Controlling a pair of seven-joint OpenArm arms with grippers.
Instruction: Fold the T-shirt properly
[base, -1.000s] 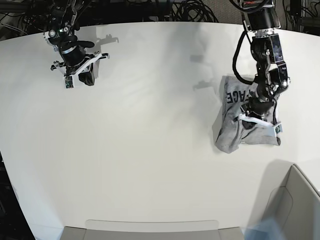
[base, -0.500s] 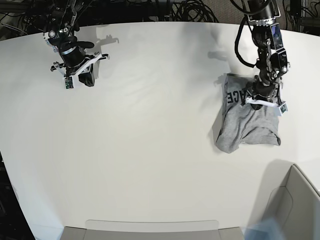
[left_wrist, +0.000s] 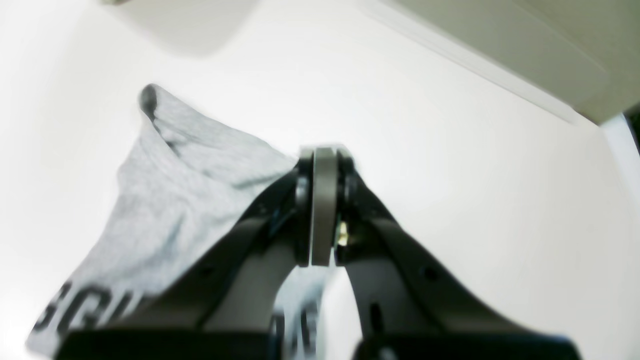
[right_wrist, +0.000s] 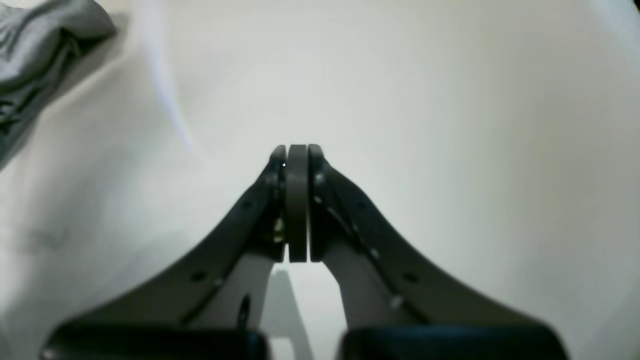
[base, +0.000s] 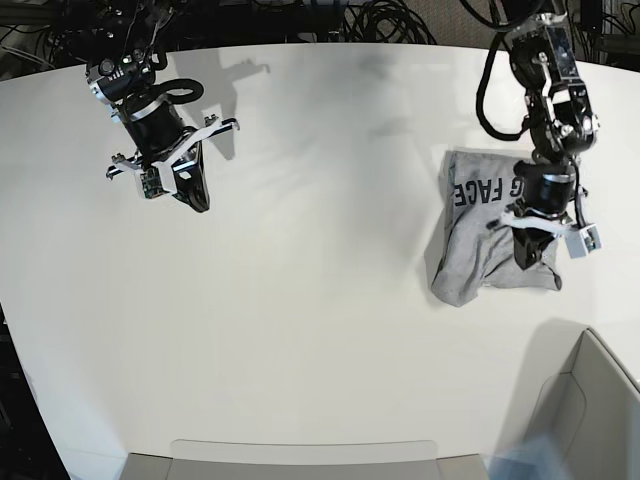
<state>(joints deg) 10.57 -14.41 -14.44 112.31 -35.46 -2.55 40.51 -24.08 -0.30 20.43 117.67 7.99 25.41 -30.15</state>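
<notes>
Base view: white table (base: 320, 300), perhaps cables (base: 385, 20) behind.

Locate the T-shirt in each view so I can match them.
Base: T-shirt, right of centre, bunched under the left hand.
Left wrist: T-shirt, left half, behind the shut left hand.
Right wrist: T-shirt, top-left corner only.
Shared landmark: the white table.

Robotics lab, white table (base: 320, 330), cable tangle (base: 380, 20) behind
</notes>
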